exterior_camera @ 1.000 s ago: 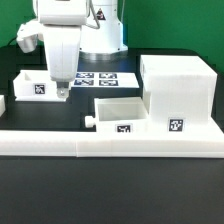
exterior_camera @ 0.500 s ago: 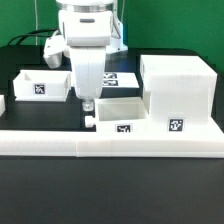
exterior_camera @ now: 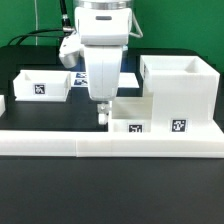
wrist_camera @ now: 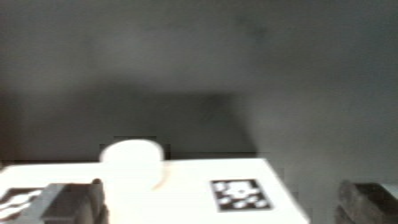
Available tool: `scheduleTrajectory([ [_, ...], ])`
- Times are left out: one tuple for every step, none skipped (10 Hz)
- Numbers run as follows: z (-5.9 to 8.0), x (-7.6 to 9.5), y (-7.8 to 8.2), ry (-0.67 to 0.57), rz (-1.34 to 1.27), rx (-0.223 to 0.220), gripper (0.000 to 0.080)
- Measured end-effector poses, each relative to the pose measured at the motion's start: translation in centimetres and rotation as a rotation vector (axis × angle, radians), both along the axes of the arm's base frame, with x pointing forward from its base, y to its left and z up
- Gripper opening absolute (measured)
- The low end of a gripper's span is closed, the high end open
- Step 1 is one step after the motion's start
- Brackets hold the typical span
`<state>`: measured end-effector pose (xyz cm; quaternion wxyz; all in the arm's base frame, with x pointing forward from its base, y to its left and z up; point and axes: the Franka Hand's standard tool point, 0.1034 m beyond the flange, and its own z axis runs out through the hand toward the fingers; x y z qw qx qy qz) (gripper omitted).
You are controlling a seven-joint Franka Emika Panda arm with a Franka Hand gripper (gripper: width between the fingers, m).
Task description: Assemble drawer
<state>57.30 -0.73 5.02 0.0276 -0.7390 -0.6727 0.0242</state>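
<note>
The white drawer casing point(exterior_camera: 178, 92), tall and boxy with a square tag, stands at the exterior view's right. A shallow tray point(exterior_camera: 130, 117) lies against its left side, its round knob pointing left. My gripper point(exterior_camera: 102, 114) hangs just over that knob end. In the wrist view the knob point(wrist_camera: 134, 160) and the tray's tagged front point(wrist_camera: 235, 193) lie between my two dark fingers point(wrist_camera: 71, 204), which stand wide apart. My gripper point(wrist_camera: 222, 208) is open and holds nothing. A second tray point(exterior_camera: 40, 84) sits at the exterior view's left.
A long low white L-shaped wall point(exterior_camera: 100, 143) runs along the front of the table, just before the tray and casing. The marker board point(exterior_camera: 76, 78) lies behind my arm, mostly hidden. Black table shows between the two trays.
My arm has moved from over the left tray toward the exterior view's right and now hangs at the knob end of the tray beside the casing. That tray has moved to the right.
</note>
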Motion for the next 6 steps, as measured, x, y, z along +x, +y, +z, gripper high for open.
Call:
scheduleTrajectory([
  [-0.2,-0.2,-0.1,0.003,0.009,0.000,0.0649],
  [-0.2,-0.2,-0.2,0.004,0.007,0.000,0.0649],
  [-0.2,-0.2,-0.2,0.004,0.007,0.000,0.0649],
  [-0.2,-0.2,-0.3,0.004,0.005,0.000,0.0649],
  [-0.1,-0.2,-1.2,0.007,0.052,0.002,0.0649],
  [0.0,-0.1,-2.2,0.019,0.077,0.002,0.0649],
])
